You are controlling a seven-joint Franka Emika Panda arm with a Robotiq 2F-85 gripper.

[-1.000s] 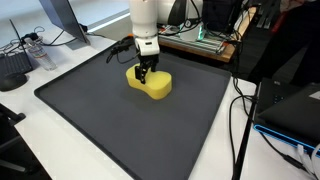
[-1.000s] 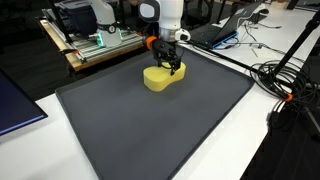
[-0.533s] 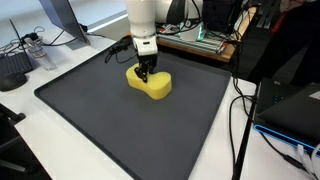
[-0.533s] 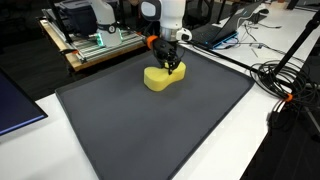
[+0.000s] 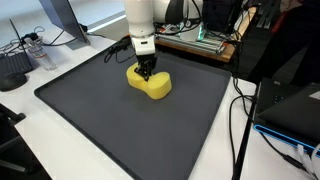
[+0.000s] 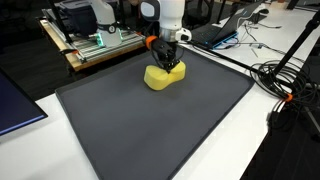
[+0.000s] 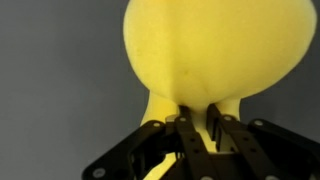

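The hand (image 5: 146,73) stands upright over the yellow sponge (image 5: 155,88), its fingers clamped on the sponge's narrow middle. In the wrist view that middle sits at 6 o'clock and one wide round lobe at 12 o'clock. The sponge lies flat on the dark mat (image 5: 120,130) covering the tabletop (image 5: 45,140), toward the mat's 12 o'clock edge in both exterior views.

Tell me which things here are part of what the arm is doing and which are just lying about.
In hand: soft-looking yellow rounded block; gripper, pinching it.
Lying about: dark grey mat under the block; wooden rack of electronics; black cables beside the mat.
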